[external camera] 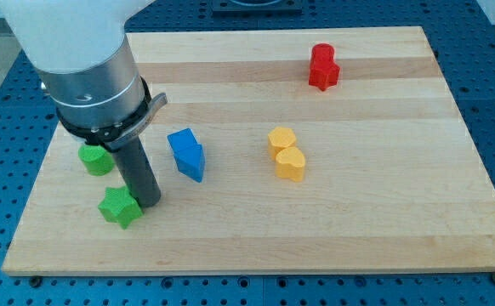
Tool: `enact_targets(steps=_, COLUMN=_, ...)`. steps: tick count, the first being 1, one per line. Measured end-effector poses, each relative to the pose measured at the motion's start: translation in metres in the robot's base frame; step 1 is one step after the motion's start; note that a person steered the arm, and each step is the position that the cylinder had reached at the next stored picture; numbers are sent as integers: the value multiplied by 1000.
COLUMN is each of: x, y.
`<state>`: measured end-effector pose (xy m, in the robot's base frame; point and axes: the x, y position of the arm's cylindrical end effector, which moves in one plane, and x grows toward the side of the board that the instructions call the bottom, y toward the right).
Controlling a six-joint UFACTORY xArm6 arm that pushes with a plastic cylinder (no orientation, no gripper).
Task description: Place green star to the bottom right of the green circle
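The green star (119, 207) lies near the board's lower left. The green circle (95, 159) sits just above it and a little to the view's left, partly hidden by the arm. My tip (148, 202) rests on the board right next to the star's right side, touching or nearly touching it. The rod rises from there into the grey and white arm (90, 64) at the view's upper left.
A blue block (186, 154) lies right of the rod. Two yellow blocks, a rounded one (281, 139) and a heart-like one (291, 164), touch at mid-board. A red block (323, 67) sits near the top right. The wooden board (384, 212) lies on a blue perforated table.
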<state>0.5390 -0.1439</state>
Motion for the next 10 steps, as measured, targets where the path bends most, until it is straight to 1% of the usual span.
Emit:
enact_targets(steps=1, x=6, y=0)
enact_targets(steps=2, x=15, y=14)
enact_targets(steps=3, x=44, y=23)
enact_targets(steps=4, x=52, y=-6)
enact_targets(steps=5, x=49, y=-31)
enact_targets(steps=6, x=10, y=-57)
enact_targets(steps=7, x=-7, y=-70)
enact_targets(steps=9, x=2, y=-72)
enact_targets(steps=10, x=18, y=-72)
